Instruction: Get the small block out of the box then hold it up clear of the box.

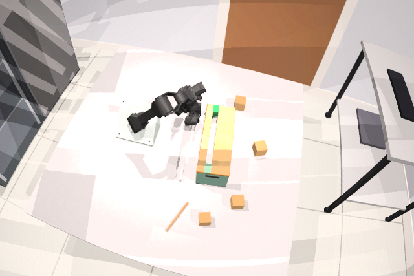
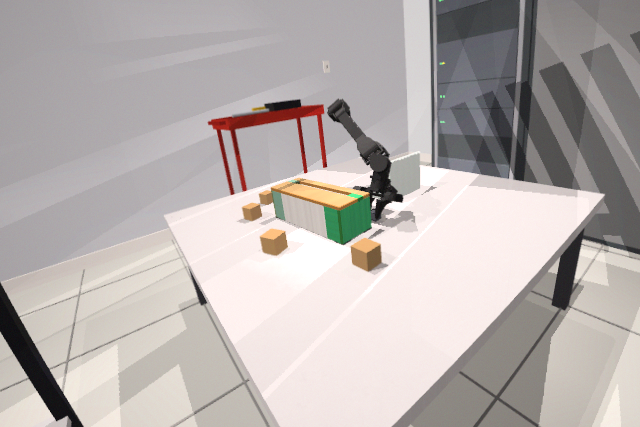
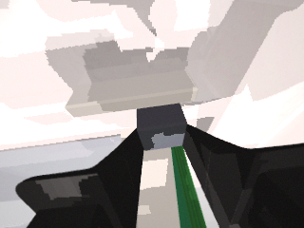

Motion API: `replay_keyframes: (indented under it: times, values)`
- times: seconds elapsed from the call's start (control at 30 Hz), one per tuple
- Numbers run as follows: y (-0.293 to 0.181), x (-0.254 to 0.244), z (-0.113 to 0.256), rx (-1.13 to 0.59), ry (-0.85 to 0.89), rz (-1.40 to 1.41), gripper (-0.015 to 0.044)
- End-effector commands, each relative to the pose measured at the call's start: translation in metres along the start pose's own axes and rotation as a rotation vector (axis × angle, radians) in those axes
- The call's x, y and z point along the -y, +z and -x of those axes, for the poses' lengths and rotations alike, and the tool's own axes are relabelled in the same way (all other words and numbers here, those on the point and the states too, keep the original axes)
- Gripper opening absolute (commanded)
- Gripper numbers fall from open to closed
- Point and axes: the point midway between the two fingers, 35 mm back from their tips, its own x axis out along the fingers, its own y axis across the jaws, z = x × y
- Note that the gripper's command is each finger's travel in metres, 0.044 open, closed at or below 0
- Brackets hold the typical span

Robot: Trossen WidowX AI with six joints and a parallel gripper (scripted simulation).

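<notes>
Pale worktop (image 1: 261,233) (image 2: 465,257), brown door past its far edge in top view; gripper (image 1: 191,119) (image 2: 377,214) (image 3: 160,127) low by box (image 1: 224,132) (image 2: 305,213), door-edge end, jaws shut on dark block (image 3: 161,124), prob. pinched both sides for a straight lift. Blk outside box, nr tabletop; box interior n/v thru slot, contents can't tell.

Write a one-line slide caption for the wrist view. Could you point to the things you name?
Black gripper (image 3: 160,127) closed on a small dark grey block (image 3: 161,125), with a narrow green strip (image 3: 185,190) running below it in the picture.
</notes>
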Motion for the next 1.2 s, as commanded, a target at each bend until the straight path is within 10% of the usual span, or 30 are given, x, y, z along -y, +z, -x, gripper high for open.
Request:
replay_keyframes:
  times: [0.0, 1.17]
  values:
    - [-0.011, 0.002, 0.018, -0.007, -0.01, -0.009, 0.0]
    - [-0.031, -0.015, 0.152, -0.077, -0.189, 0.391, 0.0]
